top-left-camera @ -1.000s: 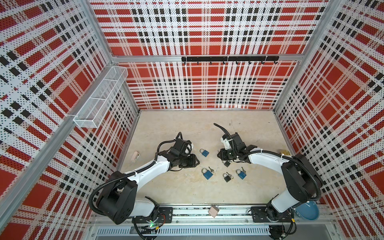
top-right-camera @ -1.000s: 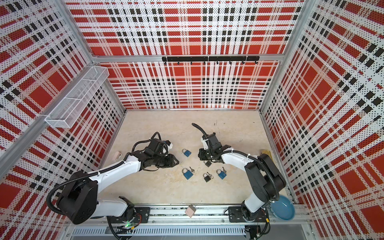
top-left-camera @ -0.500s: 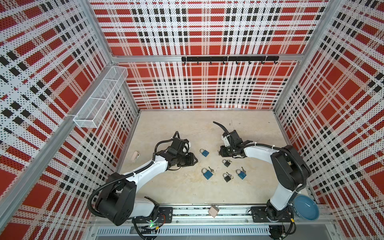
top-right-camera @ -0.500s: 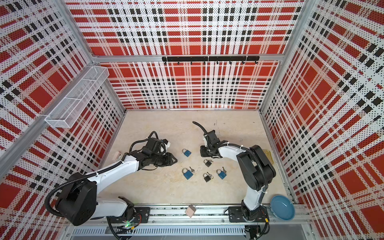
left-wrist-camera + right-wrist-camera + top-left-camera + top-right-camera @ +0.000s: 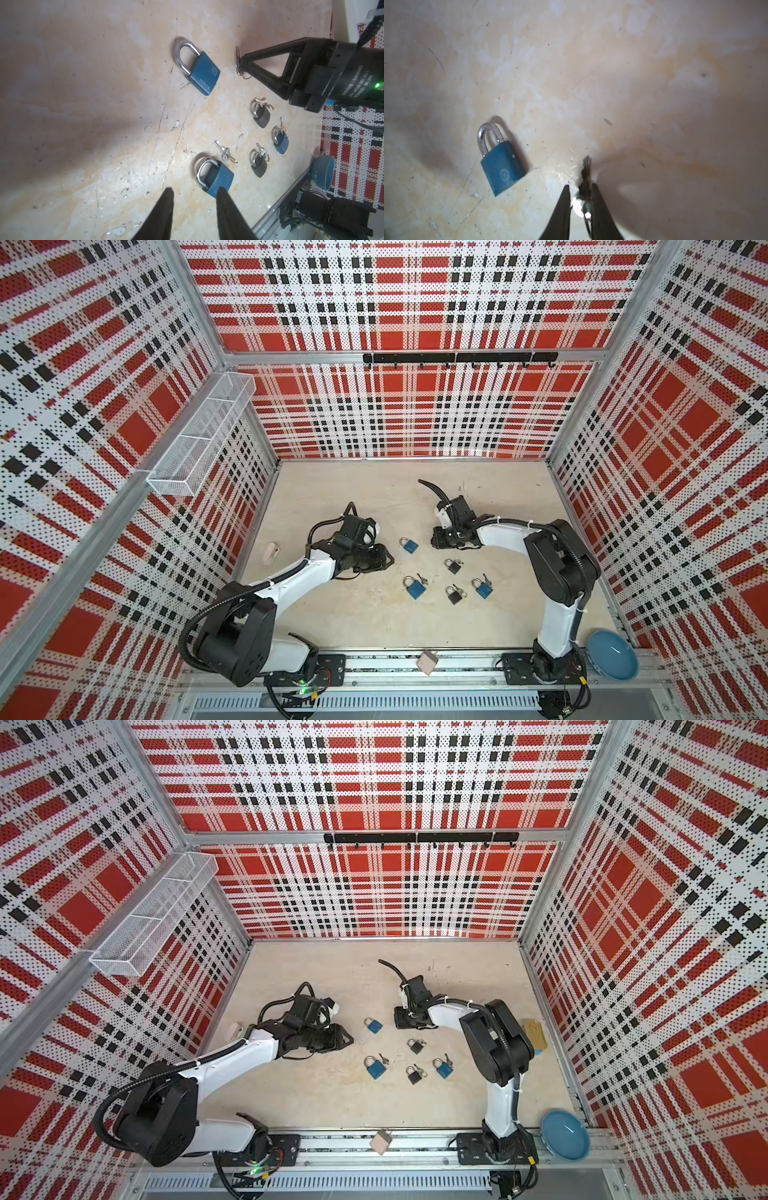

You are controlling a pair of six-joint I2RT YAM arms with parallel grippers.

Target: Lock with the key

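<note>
- Right now the right tool (image 5: 580, 197) is pinched almost closed on the key (image 5: 586, 173). It grips the head end, and the blade pokes out past the tips, clear of the desk (image 5: 612, 72).
- Left tool (image 5: 194, 190) sits partly open with nothing in it, low and aimed toward the locks.
- Likely target is the blue padlock (image 5: 409, 545), lying flat between the two tools and just beside the key. I cannot tell whether its shackle is latched.
- Four more padlocks (image 5: 415, 589) lie nearer the front, keys by them.
- Key looks thin, stiff and slick, so I'd guess it twists in the pinch if pushed off-axis. The flat head is the place to hold it.
- Padlock looks hard and dense for its size, and it will probably skate on the smooth desk when the key presses in.
- Best hold, I'd say, is the left tool across the body's flat faces, leaving the keyhole end free.
</note>
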